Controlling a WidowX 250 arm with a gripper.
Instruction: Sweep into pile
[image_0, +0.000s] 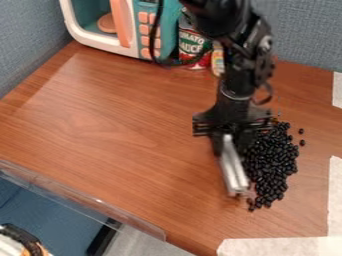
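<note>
Firstly, one wooden table (113, 115). At its far side, one teal-and-white toy microwave (100, 41). Black beans (270, 162), heaped loosely at the view's right, strays near the edges. One black gripper (232, 145), clamped on a silver bar (234, 170), slanting along the beans' left side. One red-labelled can (192, 47), beside the microwave.

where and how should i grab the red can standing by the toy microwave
Probably best by the upper body of the can, coming down from above: it stands upright, with the toy microwave close on one side and a small container on the other, leaving little room sideways.
</note>
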